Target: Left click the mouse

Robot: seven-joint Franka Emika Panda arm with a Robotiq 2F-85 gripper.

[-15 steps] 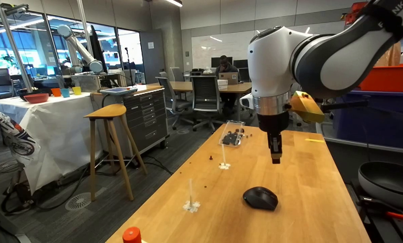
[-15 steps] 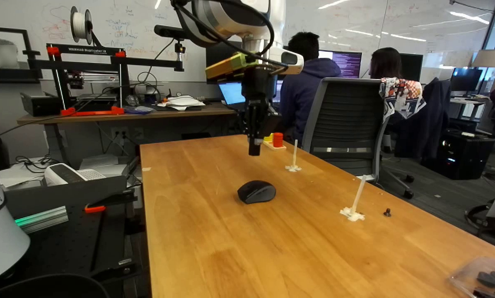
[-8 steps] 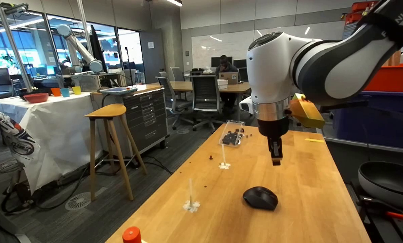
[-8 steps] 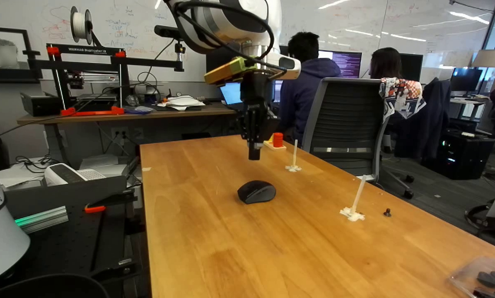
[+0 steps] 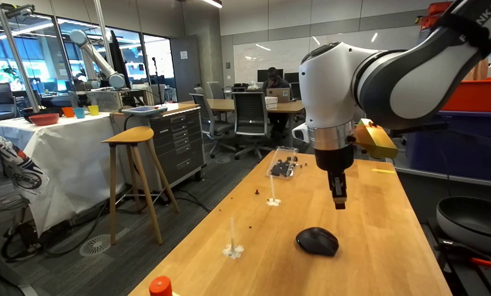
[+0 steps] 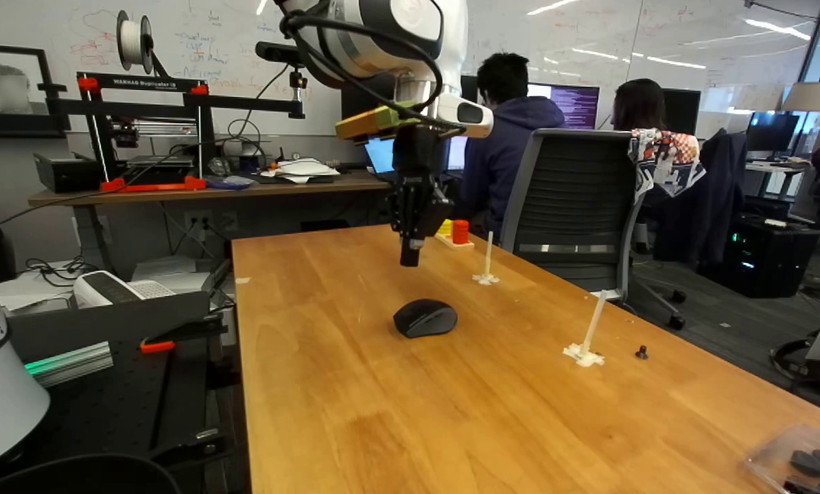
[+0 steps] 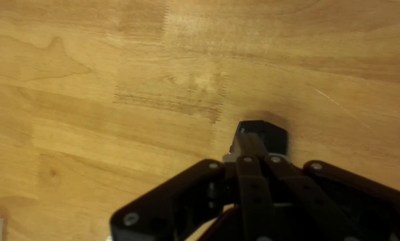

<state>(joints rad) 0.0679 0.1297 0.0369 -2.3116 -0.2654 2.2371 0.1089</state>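
Though black jaws, pressed together, partly hide it in the wrist view, the domed black plastic mouse (image 7: pixel 276 138) bears pale lettering.

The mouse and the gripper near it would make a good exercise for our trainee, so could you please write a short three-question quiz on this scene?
1. True or false: in both exterior views, the gripper hangs above the table with a gap between it and the mouse.

2. In the wrist view, how do the gripper's fingers stand?
A) Spread wide apart
B) Closed together, gripping nothing
C) Clamped around the mouse

3. How many thin pale sticks stand on the table?

Key: 1. True. 2. B. 3. Two.
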